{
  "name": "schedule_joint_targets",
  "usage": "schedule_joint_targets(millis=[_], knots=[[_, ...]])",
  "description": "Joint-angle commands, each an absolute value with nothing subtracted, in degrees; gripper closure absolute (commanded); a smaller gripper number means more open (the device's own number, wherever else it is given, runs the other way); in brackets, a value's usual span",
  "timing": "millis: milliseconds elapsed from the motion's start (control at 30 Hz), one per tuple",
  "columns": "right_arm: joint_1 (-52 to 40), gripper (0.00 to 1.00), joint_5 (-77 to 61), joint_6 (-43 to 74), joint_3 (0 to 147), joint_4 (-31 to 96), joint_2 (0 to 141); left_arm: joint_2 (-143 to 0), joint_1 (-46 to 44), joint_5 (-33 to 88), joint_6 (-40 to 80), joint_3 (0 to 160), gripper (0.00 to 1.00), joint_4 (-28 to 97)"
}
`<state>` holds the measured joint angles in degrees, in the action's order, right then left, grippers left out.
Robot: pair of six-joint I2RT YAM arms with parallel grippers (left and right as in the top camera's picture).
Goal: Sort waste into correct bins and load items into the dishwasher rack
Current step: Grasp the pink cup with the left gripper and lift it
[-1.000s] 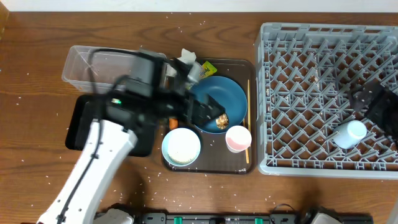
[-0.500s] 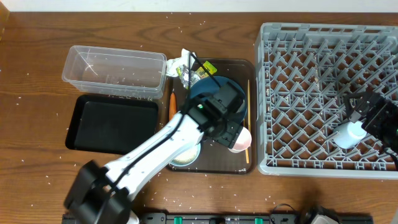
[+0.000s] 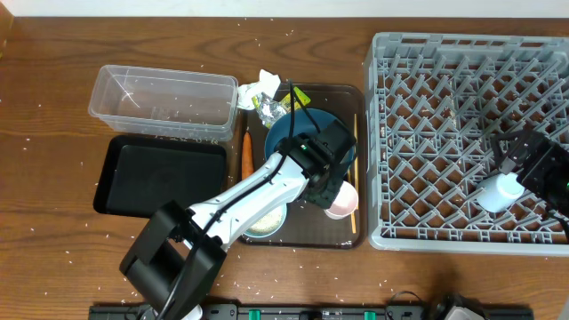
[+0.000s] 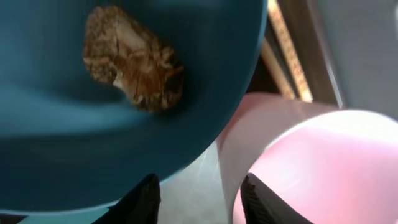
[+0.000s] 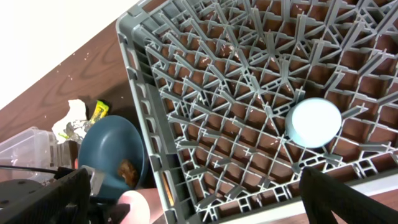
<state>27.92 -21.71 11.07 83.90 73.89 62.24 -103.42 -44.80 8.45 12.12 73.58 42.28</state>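
My left gripper [image 4: 202,199] reaches down at the pink cup [image 4: 311,168], standing open with its jaws narrowed. One finger is inside the cup, the other outside, and the cup's wall stands between them with a gap on the outer side. Right beside it the dark-blue plate [image 3: 307,133] holds the brown food lump [image 4: 134,59]. In the overhead view the left gripper [image 3: 333,188] covers part of the pink cup [image 3: 342,200]. The white bowl [image 3: 262,220] is half hidden under the arm. My right gripper [image 5: 193,186] hangs open over the rack [image 3: 444,107], near the light-blue cup [image 5: 314,121].
The carrot [image 3: 246,153] lies left of the plate. Crumpled paper [image 3: 258,89] and a yellow-green wrapper [image 3: 292,98] sit behind it. A clear tub [image 3: 164,102] and a black tray [image 3: 160,176] stand at the left. Chopsticks [image 3: 356,142] lie along the brown serving tray [image 3: 307,236].
My left arm swung right across the plate to the pink cup and its jaws narrowed around the cup's wall. The right gripper shifted slightly over the rack.
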Motion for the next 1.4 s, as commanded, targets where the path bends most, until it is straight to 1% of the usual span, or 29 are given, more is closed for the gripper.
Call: schedule_joint_targets(millis=[0,33,100,167,267,300,367,500,667,833,900,967,1067,1167,1267,1367], knots=[[28.1,0.01,-22.52,10.22,84.33,73.97,62.19,-103.5,-44.84,10.44,12.19,73.06,0.58,41.41],[28.1,0.01,-22.5,10.2,84.36,73.97,62.19,-103.53,-44.84,11.7,12.21,73.06,0.59,41.01],[28.1,0.01,-22.5,10.2,84.36,74.0,62.19,-103.53,-44.84,12.45,12.19,73.06,0.66,40.6],[28.1,0.01,-22.5,10.2,84.33,74.08,62.19,-103.53,-44.88,12.4,12.16,72.97,0.71,40.18],[28.1,0.01,-22.5,10.2,84.33,74.19,62.19,-103.53,-44.88,12.38,12.14,72.97,0.76,40.01],[28.1,0.01,-22.5,10.2,84.33,74.19,62.19,-103.53,-44.88,12.38,12.12,72.97,0.81,40.01],[28.1,0.01,-22.5,10.2,84.33,74.17,62.19,-103.53,-44.86,12.38,12.1,72.97,0.94,40.03],[28.1,0.01,-22.5,10.2,84.33,74.22,62.19,-103.35,-44.86,12.49,12.14,73.01,0.94,41.23],[28.1,0.01,-22.48,10.17,84.36,74.89,62.19,-100.51,-44.1,13.56,12.16,76.16,0.94,47.62],[28.1,0.01,-22.52,10.15,84.33,75.05,62.19,-92.62,-39.99,19.68,12.16,81.21,0.94,51.9],[28.1,0.01,-22.59,9.1,84.33,75.26,62.19,-88.51,-36.18,24.03,12.16,81.91,0.94,51.29],[28.05,0.01,-23.59,7.53,84.33,75.59,62.19,-85.03,-30.55,32.08,12.27,81.95,0.94,49.63],[27.16,0.02,-32.51,1.56,84.31,75.81,62.19,-82.43,-20.08,50.85,12.84,81.95,0.94,46.83],[24.27,0.05,-45.87,-6.55,84.31,75.66,62.19,-82.72,-11.27,70.3,14.31,81.89,0.94,44.25],[19.99,0.07,-54.87,-11.7,84.31,75.16,62.22,-83.53,-7.73,82.11,14.28,81.87,0.94,44.23],[14.81,0.09,-57.47,-12.53,84.31,72.71,62.26,-83.72,-7.99,89.03,14.28,81.82,0.94,44.23]])
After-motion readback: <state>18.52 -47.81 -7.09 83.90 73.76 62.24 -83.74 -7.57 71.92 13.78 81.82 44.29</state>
